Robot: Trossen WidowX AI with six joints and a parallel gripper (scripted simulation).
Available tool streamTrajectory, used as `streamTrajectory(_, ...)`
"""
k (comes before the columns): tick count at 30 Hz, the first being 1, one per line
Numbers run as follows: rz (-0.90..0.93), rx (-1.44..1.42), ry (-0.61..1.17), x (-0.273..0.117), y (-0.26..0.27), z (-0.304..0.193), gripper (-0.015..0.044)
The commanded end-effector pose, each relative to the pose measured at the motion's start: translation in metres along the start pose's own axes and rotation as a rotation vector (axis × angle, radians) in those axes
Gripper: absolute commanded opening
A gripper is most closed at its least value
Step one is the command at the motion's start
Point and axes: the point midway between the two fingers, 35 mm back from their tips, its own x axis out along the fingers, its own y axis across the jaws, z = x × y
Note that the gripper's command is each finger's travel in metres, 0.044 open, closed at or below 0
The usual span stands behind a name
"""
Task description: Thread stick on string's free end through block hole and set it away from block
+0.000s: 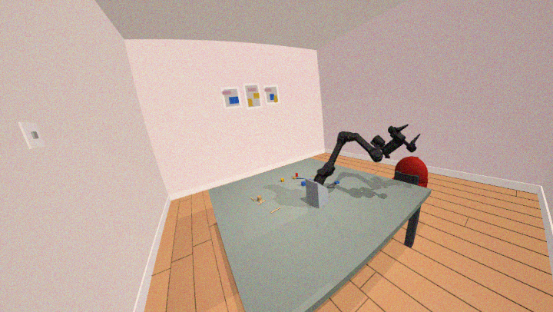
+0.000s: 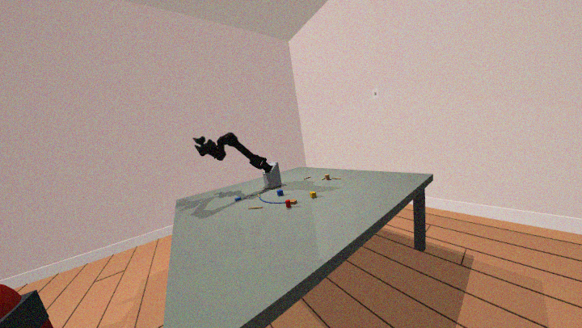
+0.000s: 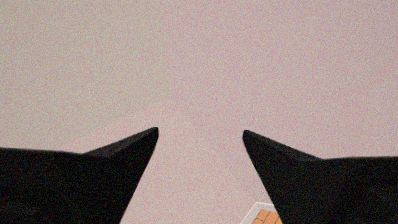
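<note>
My gripper (image 1: 412, 131) (image 2: 196, 145) (image 3: 201, 133) is open and empty. It is raised high above the far side of the table and points at the wall. The grey block (image 1: 316, 194) (image 2: 272, 177) stands on the table (image 1: 309, 247) (image 2: 244, 252) next to the arm's base; its hole does not show. A blue string (image 2: 271, 201) (image 1: 302, 178) curves from a small wooden button (image 2: 293, 200) beside a red piece (image 2: 287, 203) (image 1: 296, 174) toward the block. A thin stick (image 2: 255, 208) lies near the string's free end; I cannot tell whether it is joined to the string.
Loose sticks (image 1: 275, 210) (image 2: 306, 178) (image 2: 335, 178) and a small wooden piece (image 1: 259, 198) (image 2: 326, 176) lie beyond the block. A yellow cube (image 1: 282, 180) (image 2: 313, 195) and blue cubes (image 1: 302, 183) (image 2: 279, 191) (image 2: 237, 199) sit nearby. A red chair (image 1: 412, 168) stands behind the table.
</note>
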Motion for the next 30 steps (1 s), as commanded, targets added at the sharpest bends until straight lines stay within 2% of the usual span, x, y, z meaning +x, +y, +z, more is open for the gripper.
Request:
streamTrajectory(1, 0.000, 0.000, 0.000, 0.000, 0.000, 0.000, 0.0426)
streamTrajectory(7, -0.050, -0.017, 0.025, -0.004, -0.010, -0.021, 0.0440)
streamTrajectory(17, -0.261, -0.120, 0.208, -0.038, -0.041, -0.126, 0.0440)
streamTrajectory(23, -0.354, -0.196, 0.369, -0.072, -0.046, -0.192, 0.0440)
streamTrajectory(30, -0.421, -0.325, 0.666, -0.139, -0.032, -0.284, 0.0440)
